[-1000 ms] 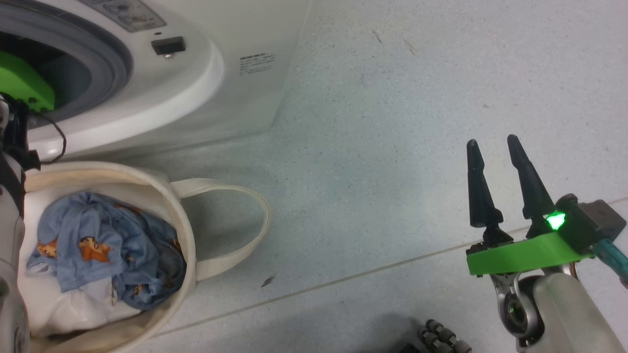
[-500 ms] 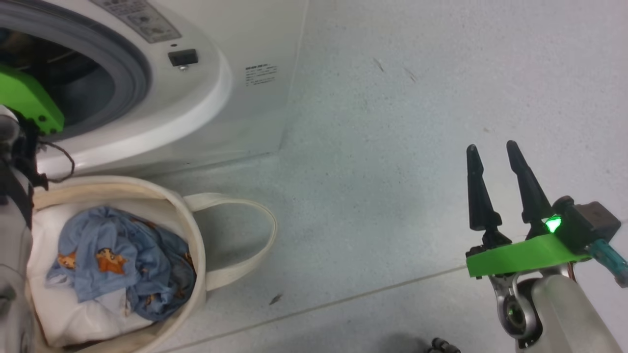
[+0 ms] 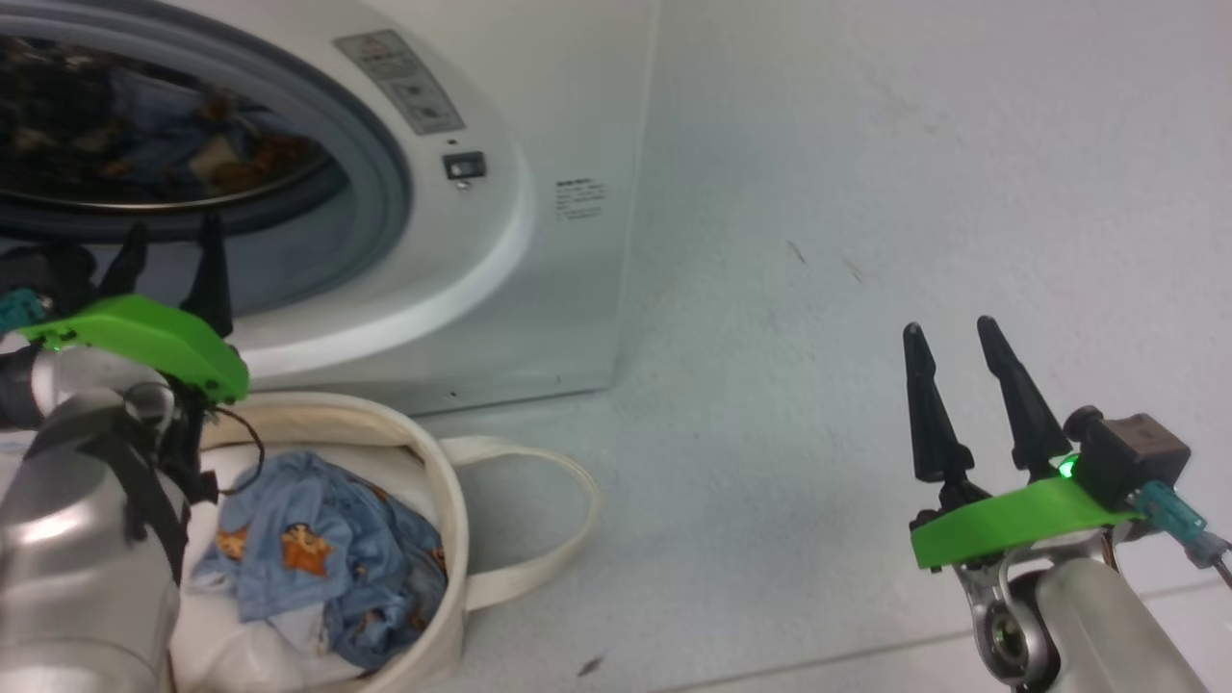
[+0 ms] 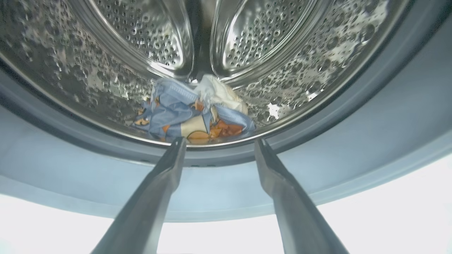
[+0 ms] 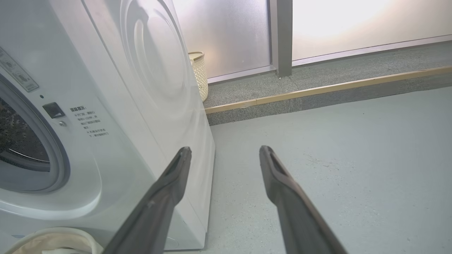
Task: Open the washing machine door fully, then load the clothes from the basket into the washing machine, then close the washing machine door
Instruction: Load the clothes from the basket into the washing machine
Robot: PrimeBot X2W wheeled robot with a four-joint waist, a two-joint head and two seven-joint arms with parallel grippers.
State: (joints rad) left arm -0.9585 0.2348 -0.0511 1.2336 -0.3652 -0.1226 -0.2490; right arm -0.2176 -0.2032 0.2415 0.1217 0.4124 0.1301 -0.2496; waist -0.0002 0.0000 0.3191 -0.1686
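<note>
R gripper (image 3: 948, 327) low right over floor (image 3: 770, 192), fingers apart, empty. Basket (image 3: 452, 539) upright, touching washing machine (image 3: 577, 96) front, mouth up. Bear-print clothes (image 3: 318, 549) crumpled inside on white bundle (image 3: 226, 654), no clear long axis. L gripper (image 4: 219, 141) spread, empty, pointing into drum (image 4: 317, 70); another garment (image 4: 190, 113) bunched at drum bottom.

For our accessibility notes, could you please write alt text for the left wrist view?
A crumpled light blue garment printed with orange-brown bears lies at the bottom of a perforated steel washing machine drum, framed by a grey rubber ring. The left gripper, its two long dark fingers open and empty, points toward it from the foreground.
</note>
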